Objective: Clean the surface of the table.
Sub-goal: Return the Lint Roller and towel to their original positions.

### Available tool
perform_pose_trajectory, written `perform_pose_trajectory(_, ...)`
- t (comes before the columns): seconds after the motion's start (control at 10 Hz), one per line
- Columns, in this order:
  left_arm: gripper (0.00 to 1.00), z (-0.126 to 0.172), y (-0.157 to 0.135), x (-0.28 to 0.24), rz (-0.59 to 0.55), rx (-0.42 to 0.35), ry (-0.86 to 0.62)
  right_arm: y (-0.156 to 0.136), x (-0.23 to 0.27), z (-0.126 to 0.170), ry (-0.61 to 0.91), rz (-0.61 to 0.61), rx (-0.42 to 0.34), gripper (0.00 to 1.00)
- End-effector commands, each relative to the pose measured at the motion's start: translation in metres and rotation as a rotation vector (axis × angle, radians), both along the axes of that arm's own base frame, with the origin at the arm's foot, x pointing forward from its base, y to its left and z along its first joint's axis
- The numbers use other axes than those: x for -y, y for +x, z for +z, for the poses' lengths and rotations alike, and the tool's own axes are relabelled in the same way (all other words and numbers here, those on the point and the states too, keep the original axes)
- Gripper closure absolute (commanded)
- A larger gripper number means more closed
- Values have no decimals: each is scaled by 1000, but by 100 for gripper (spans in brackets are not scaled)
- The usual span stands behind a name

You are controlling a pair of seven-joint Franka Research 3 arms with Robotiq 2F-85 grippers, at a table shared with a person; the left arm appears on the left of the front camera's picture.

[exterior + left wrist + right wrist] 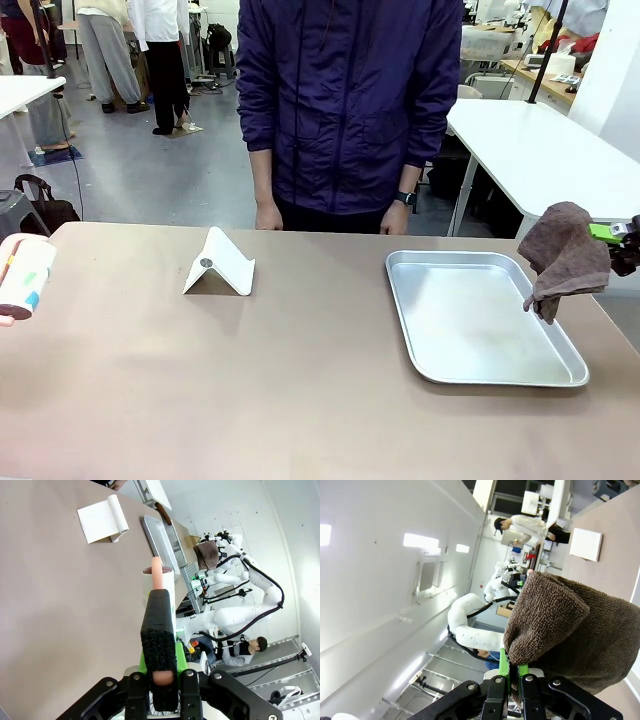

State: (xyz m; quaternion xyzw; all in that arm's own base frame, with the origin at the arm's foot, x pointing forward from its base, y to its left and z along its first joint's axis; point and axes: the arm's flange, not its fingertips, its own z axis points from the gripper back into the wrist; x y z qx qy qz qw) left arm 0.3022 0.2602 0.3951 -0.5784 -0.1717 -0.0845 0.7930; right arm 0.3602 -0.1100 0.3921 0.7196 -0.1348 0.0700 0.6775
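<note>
The desk [300,380] has a smooth, matte brown-taupe top that spreads across the whole near part of the front view, with no visible spills or crumbs on its bare surface. On its right half lies a shiny rectangular metal tray [480,375], empty. Left of the middle stands a small white folded card stand [220,265], upright like a tent, well apart from the tray. At the desk's left edge the left gripper [159,645] has its jaws closed on a white roll with coloured print [25,278], held well above the desk top. At the right edge the right gripper [510,672] has its jaws pinched narrow on a brown terry cloth [565,255], which hangs in folds above the tray's right rim. A person in a dark blue jacket [345,100] stands at the far side, both hands resting at the desk's edge.
</note>
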Motion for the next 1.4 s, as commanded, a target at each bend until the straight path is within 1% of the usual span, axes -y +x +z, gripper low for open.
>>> perform_pose_trajectory(0.0,78,6,-1,1,6,1,1,1,0,4,11,13,8,93)
perform_pose_trajectory(0.2,78,6,-1,1,6,1,1,1,0,4,11,13,8,93)
perform_pose_trajectory(0.3,78,0,0,0,0,0,0,0,0,0,0,0,0,93)
perform_pose_trajectory(0.4,78,16,15,21,-11,-21,1,15,-22,14,-16,21,21,93)
perform_pose_trajectory(0.5,78,34,27,44,-21,-52,48,30,-41,29,-59,51,41,93)
perform_pose_trajectory(0.6,78,54,38,69,-51,-54,93,47,-63,42,-112,92,52,93)
perform_pose_trajectory(0.7,78,75,47,98,-45,-59,123,63,-87,48,-154,135,53,93)
perform_pose_trajectory(0.8,78,97,57,130,-59,-44,144,80,-117,49,-186,163,43,93)
perform_pose_trajectory(0.9,78,115,64,161,-41,-45,164,94,-147,48,-195,164,47,93)
perform_pose_trajectory(1.0,78,130,74,191,-59,-53,215,107,-179,44,-190,152,50,93)
perform_pose_trajectory(1.1,78,140,87,221,-39,-57,289,119,-213,35,-217,150,42,93)
perform_pose_trajectory(1.2,78,145,99,249,-71,-67,357,131,-245,22,-216,153,-6,93)
perform_pose_trajectory(1.3,78,143,117,276,-57,-65,422,142,-274,3,-224,141,-59,93)
